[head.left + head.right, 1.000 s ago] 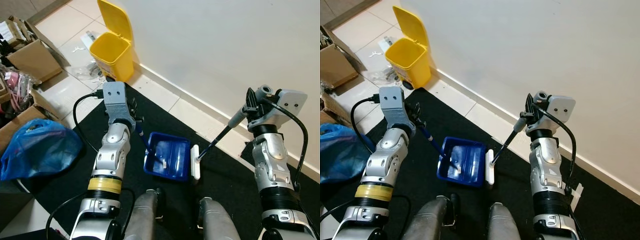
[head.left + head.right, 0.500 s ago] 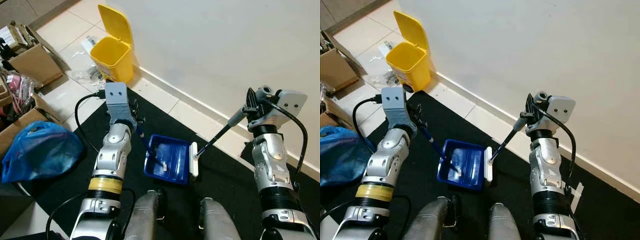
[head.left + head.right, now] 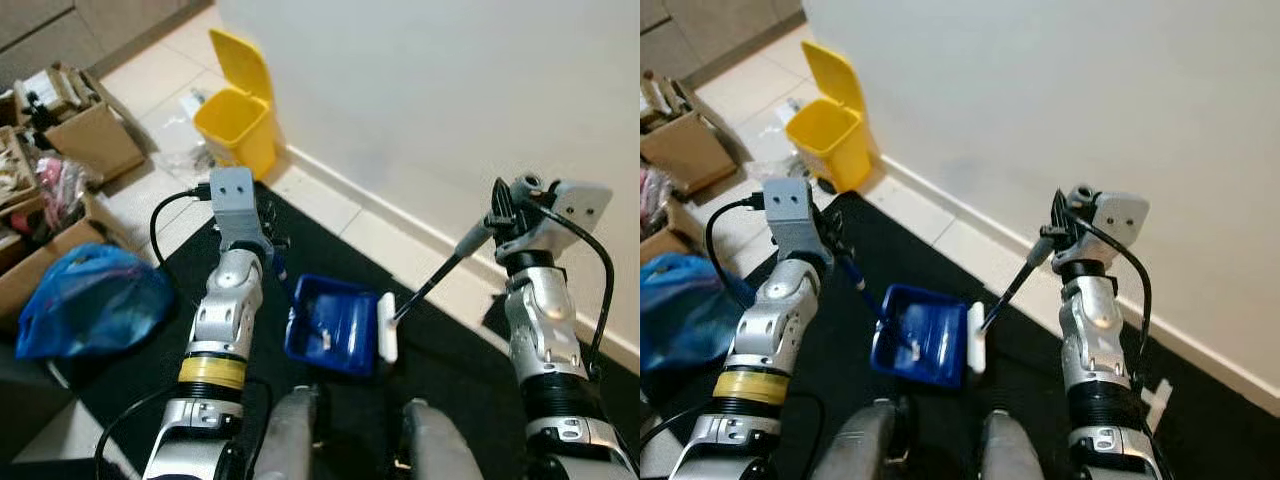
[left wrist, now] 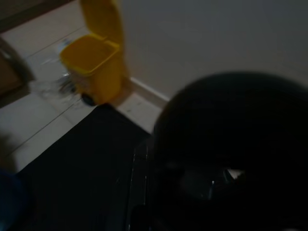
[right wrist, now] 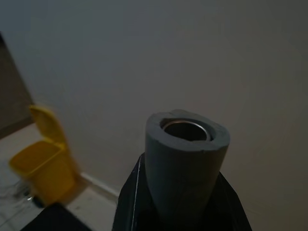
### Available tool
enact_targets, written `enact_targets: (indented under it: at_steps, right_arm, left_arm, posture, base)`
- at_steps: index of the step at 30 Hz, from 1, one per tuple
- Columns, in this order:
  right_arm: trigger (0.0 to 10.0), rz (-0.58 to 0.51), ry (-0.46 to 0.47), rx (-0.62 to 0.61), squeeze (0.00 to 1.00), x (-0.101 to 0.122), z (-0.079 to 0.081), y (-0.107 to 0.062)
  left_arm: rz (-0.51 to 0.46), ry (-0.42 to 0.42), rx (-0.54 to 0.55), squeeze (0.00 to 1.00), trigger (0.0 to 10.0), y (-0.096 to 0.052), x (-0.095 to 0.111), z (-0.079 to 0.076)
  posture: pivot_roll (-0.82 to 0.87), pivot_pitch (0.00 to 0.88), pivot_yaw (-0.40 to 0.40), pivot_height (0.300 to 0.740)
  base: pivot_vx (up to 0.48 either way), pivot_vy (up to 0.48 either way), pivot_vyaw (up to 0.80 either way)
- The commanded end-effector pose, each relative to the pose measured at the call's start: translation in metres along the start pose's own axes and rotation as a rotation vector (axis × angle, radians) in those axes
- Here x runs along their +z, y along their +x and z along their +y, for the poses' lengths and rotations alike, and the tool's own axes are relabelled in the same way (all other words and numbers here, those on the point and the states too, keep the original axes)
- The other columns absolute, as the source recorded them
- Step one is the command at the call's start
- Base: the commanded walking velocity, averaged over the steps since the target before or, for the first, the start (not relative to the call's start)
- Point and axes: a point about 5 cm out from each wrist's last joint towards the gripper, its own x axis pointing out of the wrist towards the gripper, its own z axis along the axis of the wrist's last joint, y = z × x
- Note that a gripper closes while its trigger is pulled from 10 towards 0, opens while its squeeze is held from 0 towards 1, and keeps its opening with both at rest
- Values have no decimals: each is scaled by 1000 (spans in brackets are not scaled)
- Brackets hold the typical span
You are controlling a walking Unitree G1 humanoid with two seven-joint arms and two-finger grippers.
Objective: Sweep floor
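Observation:
A blue dustpan [image 3: 335,325] hangs low over the black mat [image 3: 150,380] in front of my legs, with small white scraps in it. Its dark handle [image 3: 283,277] runs up into my left gripper [image 3: 268,238], which is shut on it. A white brush head [image 3: 387,327] rests against the dustpan's right edge. The brush's thin pole [image 3: 432,280] slants up to a grey grip [image 5: 185,159], and my right gripper [image 3: 497,215] is shut on that grip. A yellow bin [image 3: 240,113] with its lid open stands by the wall at the far left.
Cardboard boxes [image 3: 85,135] and clutter line the far left. A blue plastic bag [image 3: 90,300] lies on the mat's left edge. Scraps lie on the tiles beside the bin. The white wall [image 3: 450,100] runs diagonally close ahead. My legs [image 3: 300,445] show at the bottom.
The camera has shifted, so the bin and boxes sit lower in the picture. The dustpan and brush head have stayed together, drifting slightly to the left.

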Motion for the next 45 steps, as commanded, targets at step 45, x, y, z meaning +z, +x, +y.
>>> enact_targets:
  at_steps: [45]
  right_arm:
    - [10000, -5, -6, 25, 0, -3, 5, -1]
  left_arm:
    - [7, -4, -7, 0, 10000, -1, -2, -1]
  posture:
    - [-71, 121, 36, 740]
  base:
    - [0, -295, 0]
